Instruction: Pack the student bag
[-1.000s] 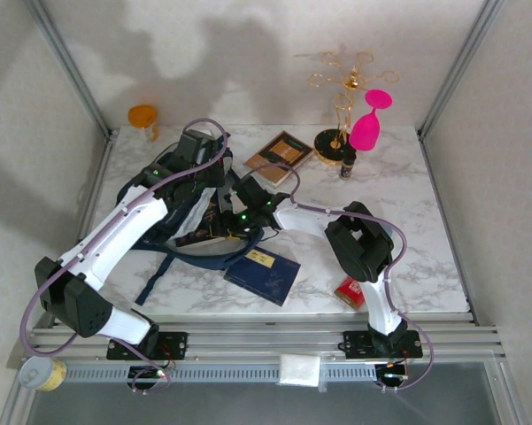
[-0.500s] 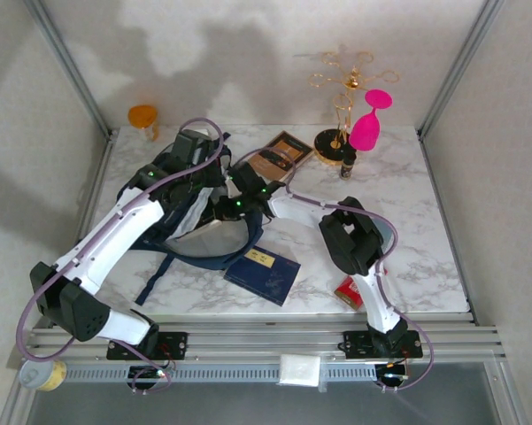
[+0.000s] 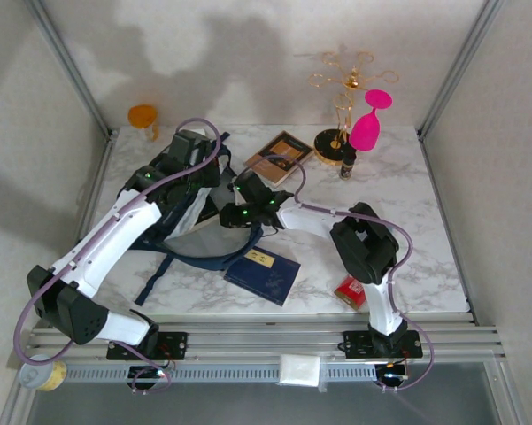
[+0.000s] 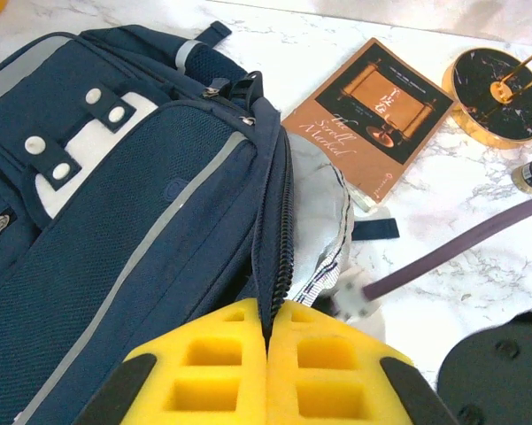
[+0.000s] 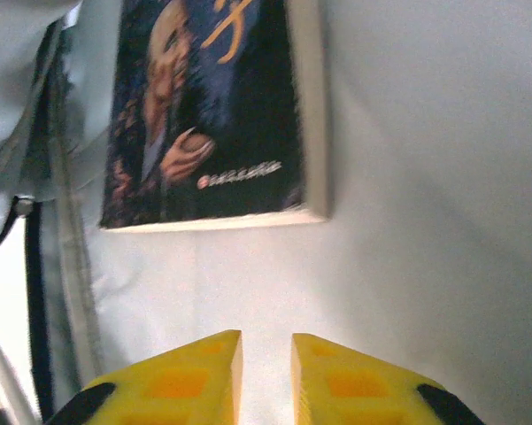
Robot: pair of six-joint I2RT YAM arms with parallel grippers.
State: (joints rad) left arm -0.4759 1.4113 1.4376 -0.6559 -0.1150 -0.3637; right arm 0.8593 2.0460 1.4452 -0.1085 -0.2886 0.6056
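Bag mouth pinched, book lying ahead

Top view: student bag (image 3: pixel 188 223) sits toward 9 o'clock on the table (image 3: pixel 407 221). Left wrist: left gripper (image 4: pixel 267 312) clamps its zipper edge. Right wrist: right gripper (image 5: pixel 266 341) is barely parted and empty, with a book (image 5: pixel 204 106) at 12 o'clock.

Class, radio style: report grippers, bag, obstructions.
Left gripper shut on student bag zip edge. Right gripper inside bag, fingers barely apart, empty. Book lying inside, ahead of it. Nothing blocking.

A robot test cell in a lab: a marble-pattern table (image 3: pixel 425 221) boxed in by white panels (image 3: pixel 248 80) and metal frame posts (image 3: pixel 66 62), two cabled robot arms (image 3: pixel 115 232) bolted to a rail (image 3: pixel 266 336) at its near edge
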